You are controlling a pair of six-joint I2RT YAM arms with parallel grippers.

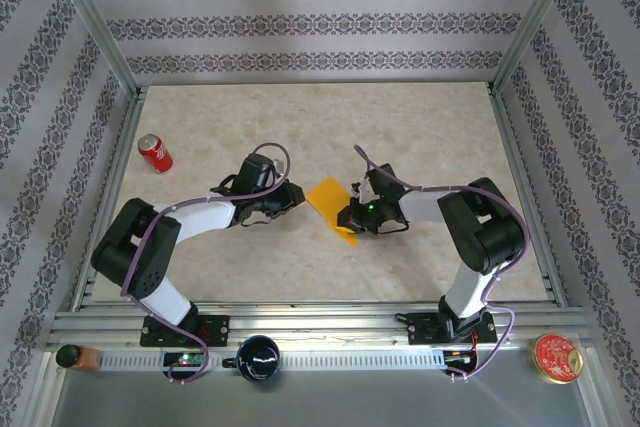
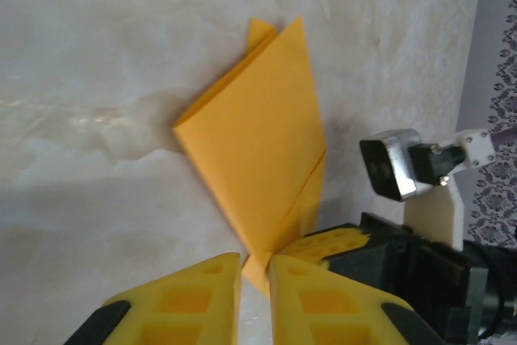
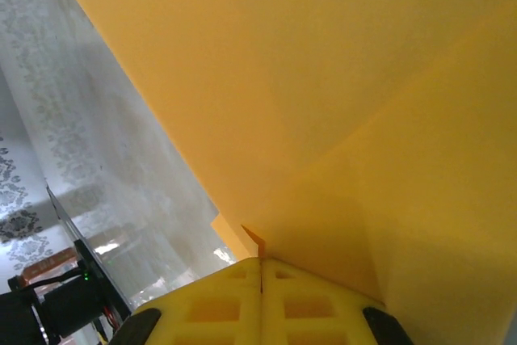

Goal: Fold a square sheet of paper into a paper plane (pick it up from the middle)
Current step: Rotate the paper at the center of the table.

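- You are looking at the square sheet of paper (image 1: pixel 328 195), already partly folded into a pointed, layered shape. It is sitting at the middle of the table (image 1: pixel 430 137), between the two grippers.
- The right gripper (image 3: pixel 260 262) is clamping fully on the sheet's near right edge, and the paper is rising out of its closed fingers.
- The left gripper (image 2: pixel 255 262) is standing at a narrow slit with no paper inside it. The pads are not pinching the sheet.
- You are handling a thin, very light, limp sheet. It is likely to crease wherever it is pinched, tear if the arms pull apart, and slide easily on the smooth tabletop.
- You are best taking hold at an edge or corner beside an existing fold, where the doubled layers are stiffer. Use a shallow bite and keep no tension between the grips.
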